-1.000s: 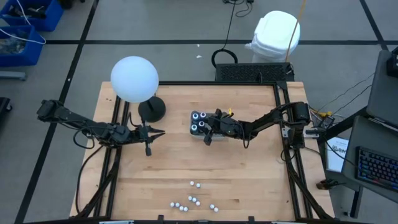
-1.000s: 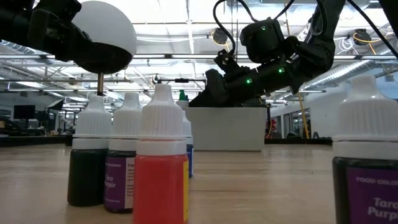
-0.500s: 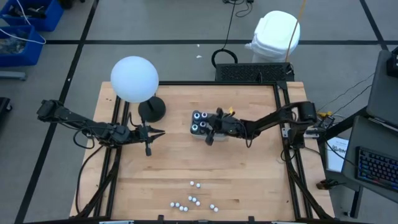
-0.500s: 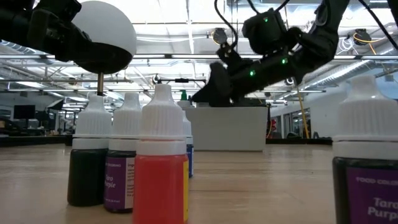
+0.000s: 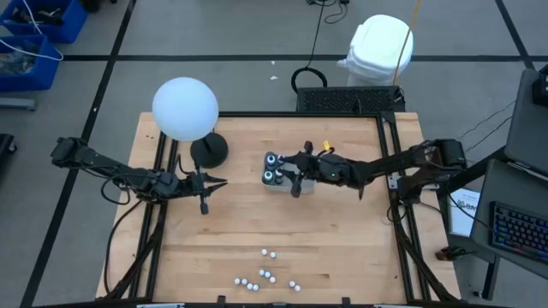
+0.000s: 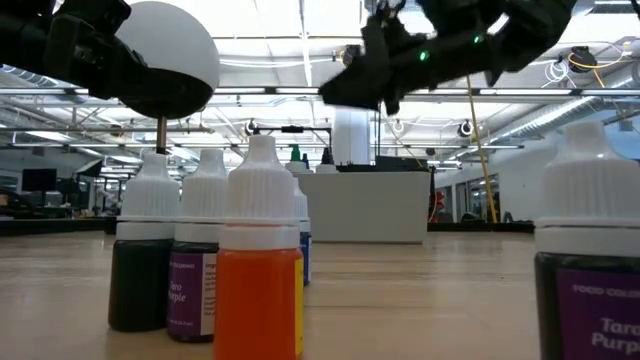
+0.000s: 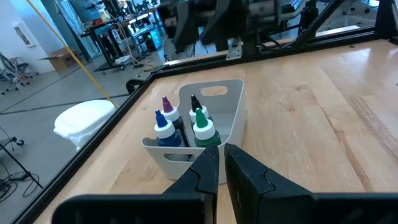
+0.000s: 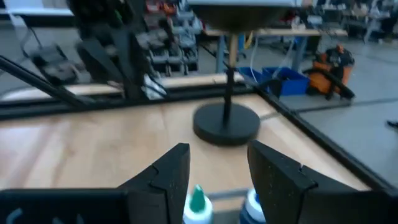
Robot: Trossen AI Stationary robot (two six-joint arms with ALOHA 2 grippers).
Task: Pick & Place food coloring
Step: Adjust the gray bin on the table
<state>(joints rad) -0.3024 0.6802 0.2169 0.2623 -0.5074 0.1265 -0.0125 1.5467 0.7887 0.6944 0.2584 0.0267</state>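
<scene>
Several dark food coloring bottles point(image 5: 272, 168) with white tops stand upright in the grey tray point(image 5: 282, 183) at the table's middle. The left wrist view shows them as bottles point(image 7: 202, 126) with green, blue, purple and black tips. Several white-capped vials point(image 5: 265, 275) stand on the table near its near edge; the vials point(image 6: 258, 262) fill the low view's foreground. My right gripper point(image 5: 295, 174) hovers open above the tray and holds nothing; its fingers point(image 8: 168, 177) stand over the bottle tips point(image 8: 198, 202). My left gripper point(image 5: 208, 182) waits shut, left of the tray.
A white globe lamp point(image 5: 185, 109) on a black round base point(image 5: 209, 151) stands at the far left of the table, beyond my left gripper. A white bin point(image 5: 381, 47) sits on the floor beyond the far edge. Bare wood lies between tray and vials.
My right gripper has risen from just above the tray to well clear of it, shifting slightly toward the far edge. The right arm's rear joints have swung out toward the table's right edge. The bottles, tray and vials have stayed in place.
</scene>
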